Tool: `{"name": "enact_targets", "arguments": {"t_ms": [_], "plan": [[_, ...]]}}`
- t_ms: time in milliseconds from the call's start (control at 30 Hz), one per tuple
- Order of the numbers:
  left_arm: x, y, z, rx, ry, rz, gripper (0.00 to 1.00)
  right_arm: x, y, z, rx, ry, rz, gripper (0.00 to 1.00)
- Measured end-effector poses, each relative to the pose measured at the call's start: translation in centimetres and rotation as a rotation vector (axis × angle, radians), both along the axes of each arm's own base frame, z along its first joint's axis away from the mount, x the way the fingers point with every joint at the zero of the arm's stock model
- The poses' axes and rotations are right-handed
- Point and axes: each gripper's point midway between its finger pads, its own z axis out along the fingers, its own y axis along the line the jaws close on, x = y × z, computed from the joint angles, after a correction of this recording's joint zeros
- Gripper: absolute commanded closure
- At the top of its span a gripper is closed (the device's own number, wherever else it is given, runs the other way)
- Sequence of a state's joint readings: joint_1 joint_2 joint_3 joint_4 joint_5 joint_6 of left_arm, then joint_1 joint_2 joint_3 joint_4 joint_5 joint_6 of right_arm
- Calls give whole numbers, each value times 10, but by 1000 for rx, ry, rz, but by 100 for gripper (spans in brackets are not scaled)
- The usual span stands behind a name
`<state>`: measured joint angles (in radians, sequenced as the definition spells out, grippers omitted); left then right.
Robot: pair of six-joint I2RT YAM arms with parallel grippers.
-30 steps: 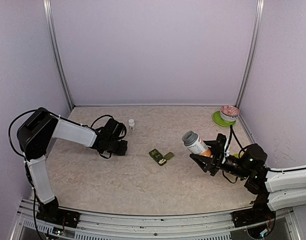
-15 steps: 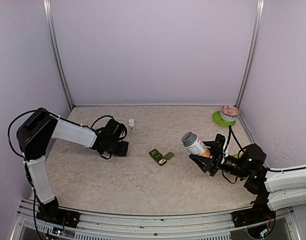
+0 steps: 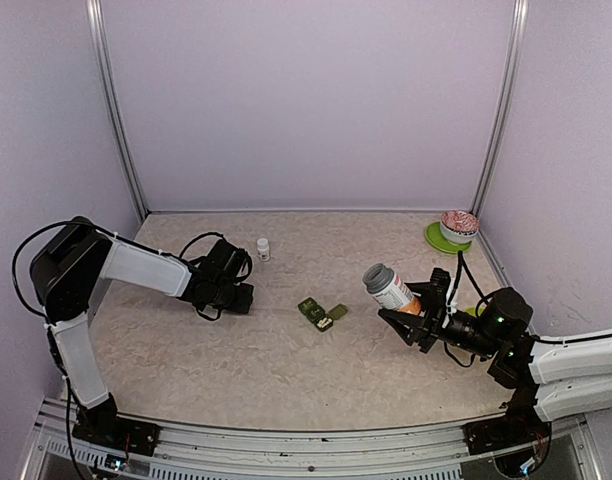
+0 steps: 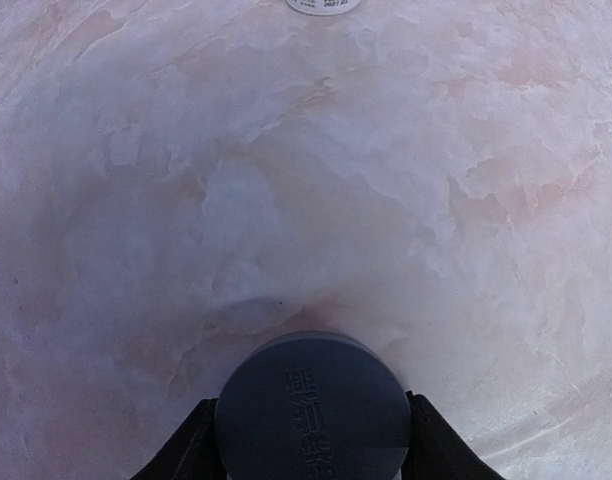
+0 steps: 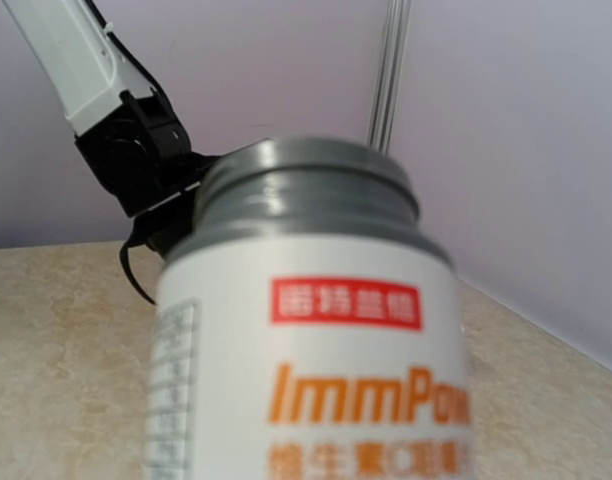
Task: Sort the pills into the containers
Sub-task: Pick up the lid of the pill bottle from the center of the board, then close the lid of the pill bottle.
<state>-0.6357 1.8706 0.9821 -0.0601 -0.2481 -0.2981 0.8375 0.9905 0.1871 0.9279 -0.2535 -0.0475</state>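
Note:
My right gripper point(image 3: 414, 312) is shut on a white pill bottle point(image 3: 390, 288) with an orange and red label and a grey threaded neck without a cap; it holds the bottle tilted above the table. The bottle fills the right wrist view point(image 5: 311, 340). My left gripper point(image 3: 242, 295) is low on the table at the left and shut on the bottle's dark grey round cap point(image 4: 313, 410), which rests on the table. A small white bottle point(image 3: 263, 249) stands behind it; its base shows in the left wrist view point(image 4: 323, 5). An open green pill box lies mid-table.
A patterned bowl point(image 3: 459, 223) sits on a green plate point(image 3: 435, 238) in the far right corner. Purple walls close the table on three sides.
My left gripper has shifted slightly left along the table with the cap. The right gripper and its bottle have barely moved.

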Motion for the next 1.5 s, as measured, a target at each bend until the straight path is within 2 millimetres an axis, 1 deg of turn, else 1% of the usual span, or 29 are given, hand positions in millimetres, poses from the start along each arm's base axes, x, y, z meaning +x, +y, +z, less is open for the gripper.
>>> {"name": "enact_targets", "arguments": {"t_ms": [133,367,467,533,600,767,933,1100,1267,1367,1500], "plan": [[0,0,0,0,-1,0,57,0,0,0,0,0,0,100],[-1,-4,1,-8,4,-20,57,1,1,-3,-8,6,0,100],[-8,-17,6,-46,14,-69,57,1,2,-7,-17,13,3,100],[-13,-29,15,-78,11,-111,57,1,3,-9,-24,18,7,100],[-21,-44,30,-118,-3,-164,57,1,5,-10,-29,18,14,100],[-41,-87,81,-258,-60,-315,56,0,8,-8,-31,17,34,100],[-59,-117,127,-402,-100,-444,56,-1,13,-8,-37,19,56,100],[-81,-141,171,-544,-140,-564,56,-2,18,-7,-40,21,78,100],[-108,-163,216,-712,-172,-692,56,1,25,-2,-39,18,95,100],[-122,-172,235,-794,-173,-747,56,1,28,0,-38,18,105,100],[-136,-181,251,-871,-164,-801,56,0,30,0,-36,22,116,100]]}}
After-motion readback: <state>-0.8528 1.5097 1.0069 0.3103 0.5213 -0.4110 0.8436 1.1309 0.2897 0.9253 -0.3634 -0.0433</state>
